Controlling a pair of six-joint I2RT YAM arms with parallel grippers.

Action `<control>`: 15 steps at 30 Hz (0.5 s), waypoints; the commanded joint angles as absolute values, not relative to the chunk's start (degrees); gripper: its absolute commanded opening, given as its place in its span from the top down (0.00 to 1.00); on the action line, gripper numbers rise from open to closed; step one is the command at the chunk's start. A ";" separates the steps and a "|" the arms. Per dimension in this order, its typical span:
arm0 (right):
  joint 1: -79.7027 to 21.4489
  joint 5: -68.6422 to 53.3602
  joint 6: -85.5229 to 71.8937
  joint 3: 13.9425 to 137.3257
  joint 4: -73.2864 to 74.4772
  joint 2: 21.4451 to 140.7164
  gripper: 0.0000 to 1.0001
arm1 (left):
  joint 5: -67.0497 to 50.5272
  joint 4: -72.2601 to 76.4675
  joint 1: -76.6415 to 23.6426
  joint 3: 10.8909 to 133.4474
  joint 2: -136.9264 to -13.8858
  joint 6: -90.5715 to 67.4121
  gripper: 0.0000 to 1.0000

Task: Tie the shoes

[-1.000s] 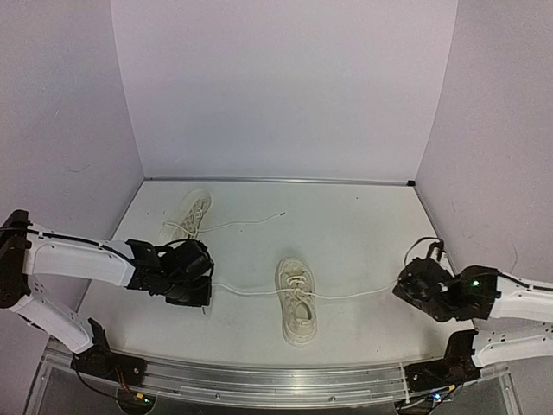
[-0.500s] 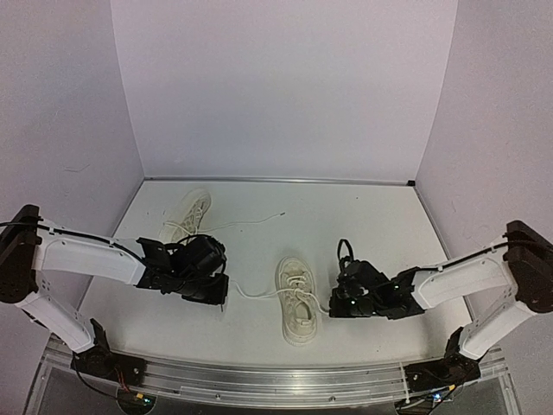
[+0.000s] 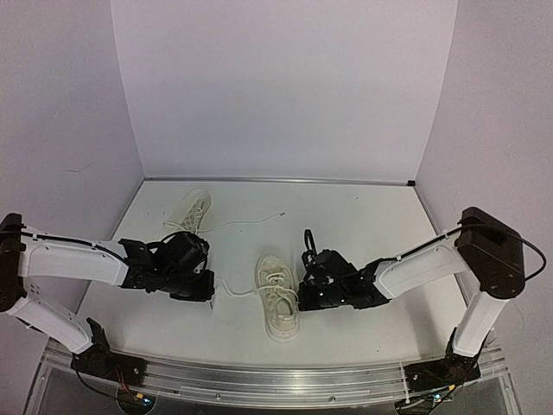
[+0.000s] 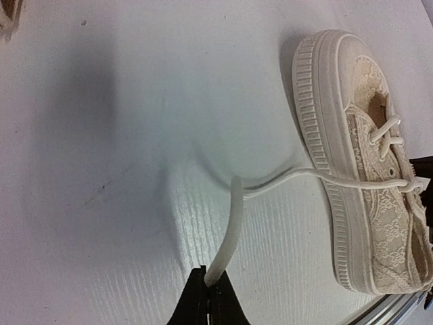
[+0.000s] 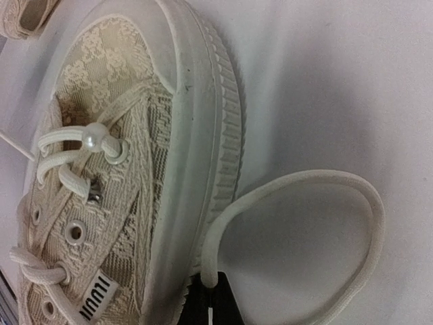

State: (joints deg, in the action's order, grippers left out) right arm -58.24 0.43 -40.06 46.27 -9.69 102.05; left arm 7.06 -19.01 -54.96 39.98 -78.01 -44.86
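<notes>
In the top view, the near shoe [image 3: 276, 296] lies on the surface [image 3: 371, 225] between the two hands. It is a little to the right of the left hand [image 3: 206, 288] and just beside the right hand [image 3: 305, 292], on that hand's left. Its long axis runs away from the arm bases, with the toe at the far end, leaning slightly left, and the heel nearest. The far shoe [image 3: 186, 216] lies beyond the left hand.

In the left wrist view, the left hand [image 4: 210, 292] is clenched on the left lace [image 4: 233, 210]. The lace is seen to curve slackly away to the eyelets, with the shoe ahead and to the right.

In the right wrist view, the right hand [image 5: 211, 284] is clenched on the right lace [image 5: 352, 203], which is bent into a loop and gripped right against the sole.

The step is judged to be crossing the laces. Both ends are best lifted and carried over the tongue, past each other, with firm pinches. Slack should be taken up gently, so that the light shoe is not dragged or turned.
</notes>
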 commanded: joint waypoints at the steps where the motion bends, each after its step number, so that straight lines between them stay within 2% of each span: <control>1: -59.09 -3.96 -40.70 49.33 -14.64 103.78 1.00 | 5.88 -17.97 -53.33 39.71 -74.39 -44.52 1.00; 8: -58.46 -0.88 -42.63 44.64 -14.56 96.73 1.00 | 7.22 -21.46 -49.71 40.65 -72.58 -44.90 1.00; 15: -45.28 4.07 -44.27 33.99 -7.66 77.04 1.00 | 8.00 -27.29 -40.07 39.66 -65.18 -47.56 1.00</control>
State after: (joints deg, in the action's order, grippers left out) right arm -52.94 -1.19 -42.73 38.90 -11.40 87.45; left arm 6.44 -23.03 -44.67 39.62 -69.84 -45.71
